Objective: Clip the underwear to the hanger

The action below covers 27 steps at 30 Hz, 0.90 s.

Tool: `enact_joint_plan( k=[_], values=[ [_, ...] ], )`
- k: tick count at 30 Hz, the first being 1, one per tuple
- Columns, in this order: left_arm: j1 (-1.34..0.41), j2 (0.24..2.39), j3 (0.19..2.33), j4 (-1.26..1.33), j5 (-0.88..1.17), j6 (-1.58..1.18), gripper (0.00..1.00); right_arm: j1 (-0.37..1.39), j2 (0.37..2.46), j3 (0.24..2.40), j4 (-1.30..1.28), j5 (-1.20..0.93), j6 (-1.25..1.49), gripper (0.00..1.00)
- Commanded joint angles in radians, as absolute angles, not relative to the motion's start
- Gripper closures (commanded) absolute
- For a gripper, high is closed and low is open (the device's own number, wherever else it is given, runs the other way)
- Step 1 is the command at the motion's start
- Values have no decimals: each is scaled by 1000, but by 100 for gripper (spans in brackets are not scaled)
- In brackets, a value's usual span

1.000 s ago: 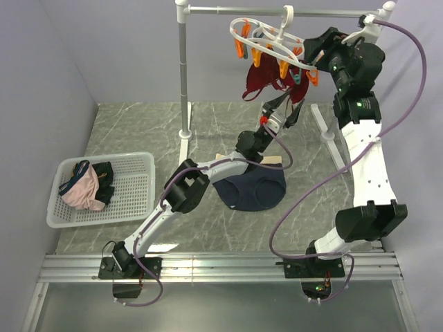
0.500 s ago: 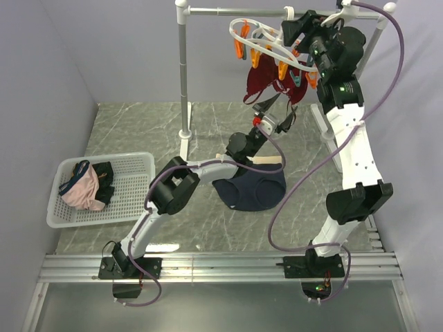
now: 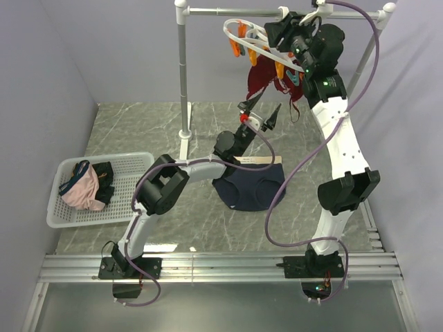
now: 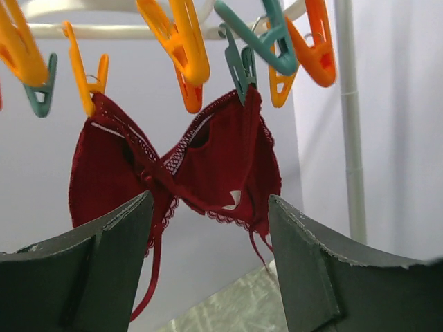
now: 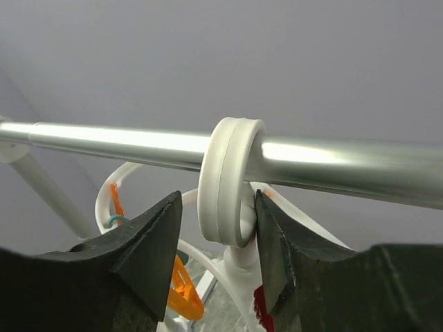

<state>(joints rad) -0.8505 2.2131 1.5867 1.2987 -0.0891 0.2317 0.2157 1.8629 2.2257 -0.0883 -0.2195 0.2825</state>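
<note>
The underwear (image 3: pixel 250 188) is seen flat on the worktop (image 3: pixel 138 131), near the middle and unclipped. Its pale waistband is turned to the far side and its long axis is laid left to right, roughly in line with the rail (image 5: pixel 104 138) above. The hanger (image 3: pixel 257 43) is hung high at the far side by its hook (image 5: pixel 230 181). A maroon garment (image 4: pixel 208 159) is carried on two of its clips (image 4: pixel 181 41), while others are seen free. The left end effector (image 3: pixel 261 112) is held in the air between underwear and hanger, released and with nothing in it. Its jaws are spread wide and aimed up and away at the maroon garment, so the underwear lies below it and to its near side, out of its wrist view. The right end effector (image 3: pixel 282 28) is held up at the rail, well apart from the underwear, with its jaws set close on either side of the hook; whether the hook is pressed or merely bracketed cannot be told. The left arm is judged by far the nearer, so the pick-up is expected to fall to it. The wrist would have to be tipped down and drawn nearward, and the waistband edge taken, before any clip can be reached. The clipping itself is judged not yet begun.
</note>
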Motion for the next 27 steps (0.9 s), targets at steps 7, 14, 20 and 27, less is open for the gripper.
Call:
enact_joint_plan(
  k=[7, 14, 20, 27],
  values=[
    [-824, 2077, 1488, 1442, -132, 249, 27, 302, 1928, 2358, -5, -304, 273, 50],
    [-808, 2046, 1459, 1419, -138, 238, 26, 347, 1976, 2410, 17, -319, 259, 50],
    [-798, 2037, 1451, 1396, -133, 224, 26, 364, 1988, 2410, 48, -334, 276, 48],
    [-790, 2072, 1515, 1362, -114, 126, 26, 357, 1904, 2338, 49, -301, 267, 36]
  ],
)
